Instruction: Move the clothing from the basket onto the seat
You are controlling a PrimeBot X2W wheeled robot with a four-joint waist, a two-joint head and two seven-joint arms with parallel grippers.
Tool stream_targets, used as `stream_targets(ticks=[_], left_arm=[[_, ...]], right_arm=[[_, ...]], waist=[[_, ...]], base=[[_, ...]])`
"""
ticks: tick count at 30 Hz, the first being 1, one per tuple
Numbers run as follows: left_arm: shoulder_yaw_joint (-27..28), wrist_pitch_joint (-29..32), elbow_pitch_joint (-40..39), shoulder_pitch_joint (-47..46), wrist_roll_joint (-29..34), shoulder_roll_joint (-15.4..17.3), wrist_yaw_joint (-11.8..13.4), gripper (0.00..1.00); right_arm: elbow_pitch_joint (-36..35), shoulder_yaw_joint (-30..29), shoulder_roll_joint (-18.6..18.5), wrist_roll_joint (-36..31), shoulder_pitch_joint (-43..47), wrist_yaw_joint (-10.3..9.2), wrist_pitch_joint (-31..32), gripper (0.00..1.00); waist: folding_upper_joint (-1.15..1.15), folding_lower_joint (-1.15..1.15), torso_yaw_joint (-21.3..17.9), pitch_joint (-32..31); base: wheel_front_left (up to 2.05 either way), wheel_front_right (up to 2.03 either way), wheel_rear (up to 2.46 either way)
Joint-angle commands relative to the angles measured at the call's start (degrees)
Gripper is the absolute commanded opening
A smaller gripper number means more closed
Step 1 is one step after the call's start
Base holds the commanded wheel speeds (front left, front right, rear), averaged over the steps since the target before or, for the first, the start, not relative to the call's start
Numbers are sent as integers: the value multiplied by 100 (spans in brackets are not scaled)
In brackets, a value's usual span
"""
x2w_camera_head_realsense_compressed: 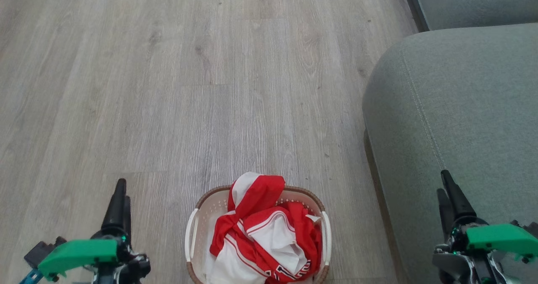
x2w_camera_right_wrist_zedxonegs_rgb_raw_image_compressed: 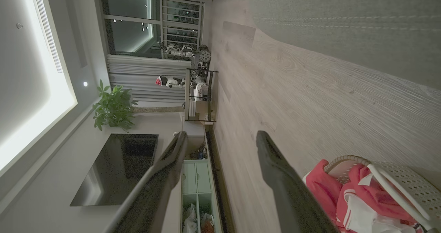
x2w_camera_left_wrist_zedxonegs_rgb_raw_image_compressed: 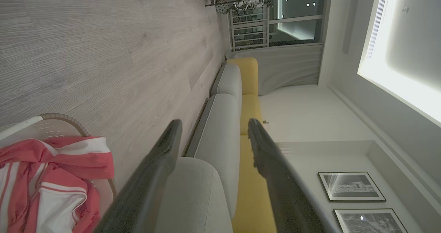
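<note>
Inside laundry basket (x2w_camera_head_realsense_compressed: 207,216), sports clothing (x2w_camera_head_realsense_compressed: 260,233): red-and-white, thin and shiny, crumpled into one heap filling most of the tub; one red-and-white fold rising above the far rim; white stripes on red across the middle; black-edged white numerals at the near edge, partly cut off by the frame.
Laundry basket: small, oval, cream, with perforated walls, a brown rim and a white handle (x2w_camera_head_realsense_compressed: 190,233) on each side; upright on the floor at bottom centre of the head view, between the two claws.
Seat cushion (x2w_camera_head_realsense_compressed: 462,107): grey-green fabric, rounded edges, stitched seam running along its top; to the right of the basket, near it but apart.
Second cushion (x2w_camera_head_realsense_compressed: 475,2): same fabric, just beyond the first, a dark gap between them.
Floor (x2w_camera_head_realsense_compressed: 168,86): pale grey wood-grain planks.
Left claw (x2w_camera_left_wrist_zedxonegs_rgb_raw_image_compressed: 214,122): two long dark fingers spread wide, nothing between them; at lower left of the head view, over the floor, left of the basket and apart from it.
Right claw (x2w_camera_right_wrist_zedxonegs_rgb_raw_image_compressed: 222,133): likewise spread wide and empty; at lower right of the head view, in front of the seat cushion; contact with the fabric impossible to tell.
Left wrist view, background: yellow back cushions (x2w_camera_left_wrist_zedxonegs_rgb_raw_image_compressed: 249,105) behind the grey seats; framed pictures (x2w_camera_left_wrist_zedxonegs_rgb_raw_image_compressed: 351,186) on a white wall.
Right wrist view, background: potted plant (x2w_camera_right_wrist_zedxonegs_rgb_raw_image_compressed: 112,107), dark television screen (x2w_camera_right_wrist_zedxonegs_rgb_raw_image_compressed: 113,167), low cabinet (x2w_camera_right_wrist_zedxonegs_rgb_raw_image_compressed: 196,178) with pale doors.
</note>
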Motion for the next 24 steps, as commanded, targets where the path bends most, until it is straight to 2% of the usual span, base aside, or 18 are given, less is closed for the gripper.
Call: stream_targets(ticks=[1, 17, 24], left_arm=[[-27, -55, -256, -277, 174, 58, 27, 100], [-341, -307, -553, -329, 1504, 68, 198, 100], [-483, -424, -643, -355, 2272, 72, 285, 100]], right_arm=[[-266, 60, -154, -135, -281, 0, -82, 100], [-544, 311, -368, -1275, -331, 0, -337, 100], [-701, 398, -464, -1926, -326, 0, -455, 100]], waist=[[0, 0, -4, 1], [0, 0, -22, 0], [0, 0, -25, 1]], base=[[0, 0, 0], [0, 0, 0], [0, 0, 0]])
